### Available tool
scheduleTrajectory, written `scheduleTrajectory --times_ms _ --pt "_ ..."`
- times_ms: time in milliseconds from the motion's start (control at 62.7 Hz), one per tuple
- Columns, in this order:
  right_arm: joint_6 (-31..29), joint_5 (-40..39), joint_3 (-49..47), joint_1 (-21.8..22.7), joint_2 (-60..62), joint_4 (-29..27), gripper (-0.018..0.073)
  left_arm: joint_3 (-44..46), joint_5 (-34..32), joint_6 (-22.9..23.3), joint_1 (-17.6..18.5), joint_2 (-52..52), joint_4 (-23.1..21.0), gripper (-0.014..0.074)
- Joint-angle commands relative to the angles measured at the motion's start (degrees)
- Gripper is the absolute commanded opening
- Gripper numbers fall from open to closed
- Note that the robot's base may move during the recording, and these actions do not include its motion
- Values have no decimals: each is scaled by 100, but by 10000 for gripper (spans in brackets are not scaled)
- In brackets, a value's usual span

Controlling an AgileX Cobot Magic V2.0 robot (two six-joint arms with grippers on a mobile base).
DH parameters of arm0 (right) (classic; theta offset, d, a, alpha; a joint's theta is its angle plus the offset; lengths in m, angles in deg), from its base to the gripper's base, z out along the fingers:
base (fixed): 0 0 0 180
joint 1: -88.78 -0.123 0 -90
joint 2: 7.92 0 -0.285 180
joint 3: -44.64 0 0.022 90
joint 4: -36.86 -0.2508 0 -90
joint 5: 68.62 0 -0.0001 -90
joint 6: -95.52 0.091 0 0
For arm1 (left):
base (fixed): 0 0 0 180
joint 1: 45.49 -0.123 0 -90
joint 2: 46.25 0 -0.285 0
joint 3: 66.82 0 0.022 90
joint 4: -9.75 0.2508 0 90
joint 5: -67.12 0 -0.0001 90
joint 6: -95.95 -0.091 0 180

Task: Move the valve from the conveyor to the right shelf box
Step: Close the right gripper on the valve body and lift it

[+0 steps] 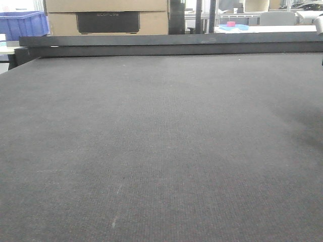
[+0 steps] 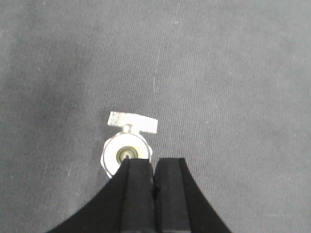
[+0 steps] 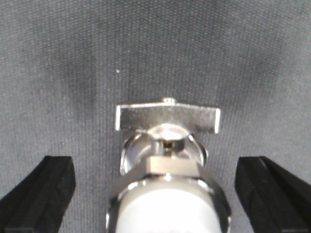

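Observation:
The conveyor [image 1: 161,151] is a wide dark grey woven belt; no valve or gripper shows in the front view. In the left wrist view a silver valve [image 2: 125,148] with a flat handle [image 2: 132,122] lies on the belt, partly hidden under my left gripper [image 2: 154,162], whose black fingers are shut together and empty. In the right wrist view a shiny silver valve [image 3: 167,145] with a flat handle [image 3: 167,119] sits between the wide-open fingers of my right gripper [image 3: 155,165], with belt showing on both sides. I cannot tell whether both views show the same valve.
A black metal rail [image 1: 171,45] edges the belt's far side. Behind it stand a blue crate [image 1: 22,22] at the left, stacked cardboard boxes [image 1: 106,17], and a light table with a pink object [image 1: 231,24] at the right.

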Motion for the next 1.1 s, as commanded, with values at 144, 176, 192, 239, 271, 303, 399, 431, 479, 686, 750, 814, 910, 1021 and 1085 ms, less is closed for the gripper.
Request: scheduleTrajectory --times_ms 144,176,192,239,271,303,399,431,479,686,750,814,910,1021,1085 --pt "-5 -97 -30 81 10 78 549 49 7 56 -23 5 -20 -111" --pt "-5 -97 -30 94 10 78 549 49 7 56 -23 5 -20 -111" --pt "-5 -97 -30 112 10 78 549 49 7 56 -23 5 -20 -111" --pt "-5 -82 -30 152 10 78 549 49 7 56 -23 5 -20 -111" --pt "-5 -67 -30 177 10 78 549 49 7 56 -23 5 -20 -111" --pt "-5 -56 -30 208 10 78 549 49 7 56 -23 5 -20 -111" --pt "-5 -21 -30 232 10 78 549 49 7 56 -23 5 -20 -111" --pt "-5 -7 -30 232 10 78 549 49 7 56 -23 5 -20 -111" --pt "-5 6 -30 232 10 78 549 49 7 56 -23 5 -20 -111" --pt "-5 36 -30 232 10 78 549 49 7 56 -23 5 -20 -111" --pt "-5 36 -30 232 10 78 549 49 7 56 -23 5 -20 -111" --pt "-5 36 -30 232 10 78 549 49 -3 56 -23 5 -20 -111" --pt "-5 49 -30 232 10 -19 549 49 -3 56 -23 5 -20 -111" --pt "-5 89 -30 232 10 -116 475 49 -3 56 -23 5 -20 -111" --pt "-5 167 -30 232 10 -133 382 49 -3 56 -23 5 -20 -111"
